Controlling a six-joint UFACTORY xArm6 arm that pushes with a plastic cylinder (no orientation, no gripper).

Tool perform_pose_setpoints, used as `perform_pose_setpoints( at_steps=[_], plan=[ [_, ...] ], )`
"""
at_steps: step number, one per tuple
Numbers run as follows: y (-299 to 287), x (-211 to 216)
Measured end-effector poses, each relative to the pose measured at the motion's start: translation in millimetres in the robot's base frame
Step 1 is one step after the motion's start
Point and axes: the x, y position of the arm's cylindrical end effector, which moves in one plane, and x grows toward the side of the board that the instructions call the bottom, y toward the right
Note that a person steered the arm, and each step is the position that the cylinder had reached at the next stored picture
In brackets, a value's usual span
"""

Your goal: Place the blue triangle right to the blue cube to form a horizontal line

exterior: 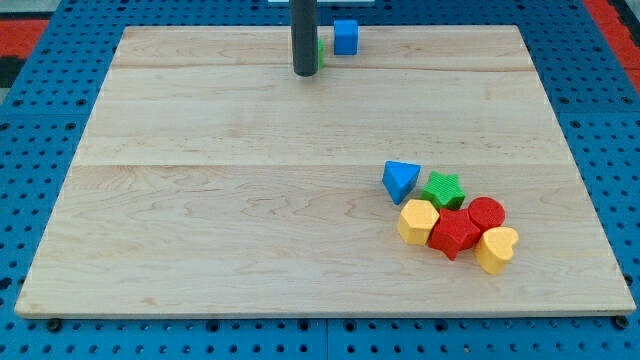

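Your tabletop [200, 200] is a pale wooden board, bare over most of its surface, with things gathered in only two places: a cluster toward the bottom right corner and a small group at the top edge, a little right of the middle.

You have the whole job ahead of you, as far as I can judge. The blue triangle [400, 180] lies at the upper left of the bottom-right cluster, well apart from the blue cube [346, 37], which stands close to the top edge. To make the horizontal line, you must work the triangle out of the cluster, carry it up across the tabletop and leave it just right of the cube, level with it. The space right of the cube looks free.

The cluster is tight. A green star [443, 188] sits just right of the triangle and looks to touch it; a yellow block [417, 221] sits just below it. Further right and lower are a red block [454, 233], a red cylinder [487, 213] and a yellow heart [497, 249]. Pushing the triangle from its lower right risks dragging these neighbours along.

There is no hand on this arm to open or close, so it holds nothing; it ends in a dark rod. My tip [305, 73] rests near the top edge, just left of and a little below the cube, far from the triangle. A green block [319, 48] peeks out behind the rod; its shape is hidden, and I cannot tell whether the rod touches it.
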Motion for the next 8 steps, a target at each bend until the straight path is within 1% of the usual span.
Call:
perform_pose_setpoints(
  at_steps=[1,2,3,5,6,7,8],
  plan=[
    [-11,-25],
    [-17,-6],
    [-8,54],
    [16,198],
    [56,244],
    [106,236],
    [127,214]
  ],
)
